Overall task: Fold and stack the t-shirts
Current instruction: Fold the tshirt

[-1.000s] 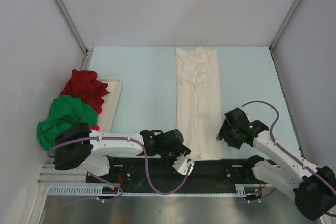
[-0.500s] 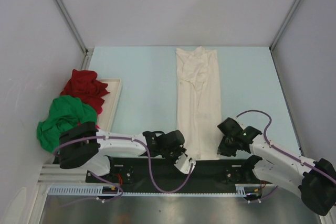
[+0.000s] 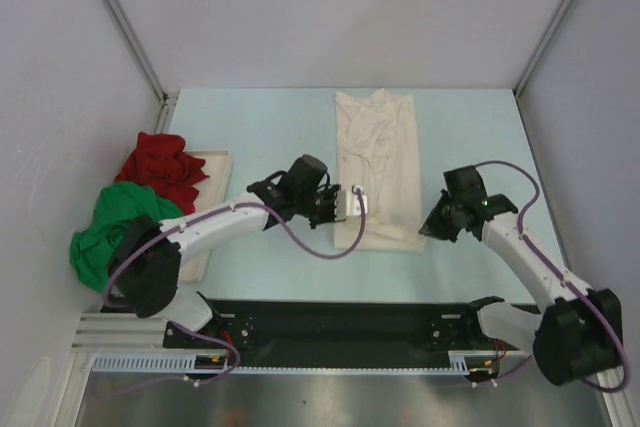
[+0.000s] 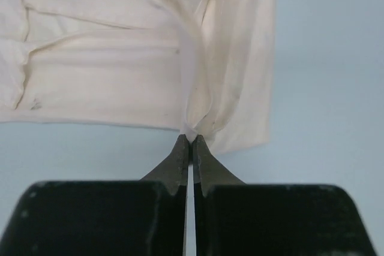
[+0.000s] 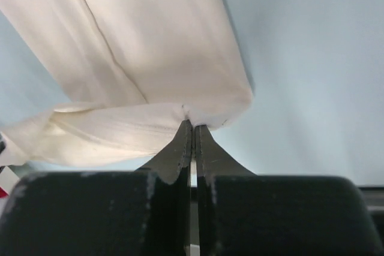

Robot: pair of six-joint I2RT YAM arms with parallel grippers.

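Smack in the middle of the top view, on the pale blue worktop: cream-white t-shirt, folded into a long narrow strip running from the upper part of the frame down toward the arms. Collar end flat at the top, lower end gathered between both grabbers.

On the strip's left edge, left hand, clenched on the cloth. Same story up close from the left wrist: left hand with tips pressed together, a pinch of cream fabric caught right at the points, cloth pulled into a little ridge from there.

Over at the strip's lower right corner, right hand, also clamped tight on the shirt. From the right wrist, right hand squeezed on a folded corner, layers fanning off toward the upper left of that frame.

Way over at the left edge of the top view: dark red t-shirt crumpled on the far end of the white tray, bright green t-shirt heaped just below, touching the red one and spilling off the tray's left side. Both well apart from the cream one.
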